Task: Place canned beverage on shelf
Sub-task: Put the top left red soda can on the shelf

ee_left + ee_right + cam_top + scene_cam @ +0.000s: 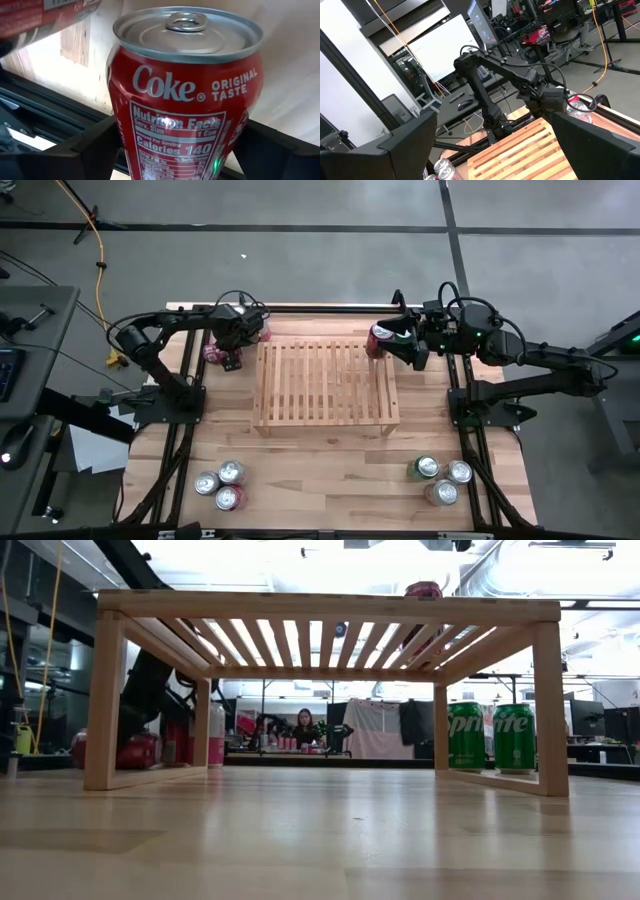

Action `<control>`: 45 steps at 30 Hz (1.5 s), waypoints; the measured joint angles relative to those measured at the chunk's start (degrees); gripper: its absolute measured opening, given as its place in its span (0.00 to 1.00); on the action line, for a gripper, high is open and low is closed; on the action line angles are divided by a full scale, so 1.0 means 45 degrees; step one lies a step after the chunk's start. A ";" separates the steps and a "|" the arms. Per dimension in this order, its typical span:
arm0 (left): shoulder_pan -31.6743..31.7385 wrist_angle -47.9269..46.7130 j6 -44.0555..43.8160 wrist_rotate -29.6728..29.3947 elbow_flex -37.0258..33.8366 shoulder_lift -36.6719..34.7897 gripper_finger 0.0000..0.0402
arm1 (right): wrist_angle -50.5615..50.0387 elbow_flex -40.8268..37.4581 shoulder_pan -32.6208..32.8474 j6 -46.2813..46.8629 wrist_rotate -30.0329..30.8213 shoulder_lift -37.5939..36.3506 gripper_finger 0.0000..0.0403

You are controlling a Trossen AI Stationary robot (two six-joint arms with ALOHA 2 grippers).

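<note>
- Cans sit in a cluster of three (221,484) near the table's front left corner, standing upright with their silver tops showing, one of them red.
- Left gripper (232,343) is at the table's back left, just beside the shelf's left rear corner; in the left wrist view its two dark fingers (92,147) sit on either side of a red Coke can (185,95), pinching it at its lower body.
- That Coke can stands upright on the light wood table (330,480); a second red can (40,15) shows tilted at the edge of the same wrist view, close by.
- Shelf (322,385) of light wood slats sits in the middle of the table, between the two arms; in the low view it spans most of the frame on short legs (102,700).
- Another red can (380,340) stands at the shelf's back right corner, its top just showing over the shelf's edge (423,588) in the low view.
- Right gripper (405,343) hovers just beside this red can; in the right wrist view its fingers (407,145) stand spread wide with nothing between them.
- Two green Sprite cans (490,737) stand upright beyond the shelf's right legs in the low view.
- A further trio of cans (440,477), one green, stands near the front right corner.
- A person (303,727) sits in the room far behind the table.
</note>
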 joint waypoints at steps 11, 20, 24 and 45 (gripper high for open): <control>-0.0023 -0.1271 -0.0520 0.0387 0.0002 -0.1984 0.70 | 0.0000 0.0000 0.0000 -0.0049 0.0002 0.0000 0.95; -0.0013 -0.3266 -0.1768 0.1878 0.2452 -0.5146 0.70 | 0.0000 0.0000 0.0000 -0.0087 0.0002 0.0000 0.95; -0.0015 -0.3313 -0.2821 0.4387 0.4307 -0.6410 0.70 | 0.0005 0.0000 0.0000 -0.0097 0.0000 0.0000 0.95; -0.5846 0.8450 -0.7061 1.3604 0.6033 -0.6237 0.70 | 0.3018 0.0413 0.0683 -0.0672 -0.0316 0.1843 0.95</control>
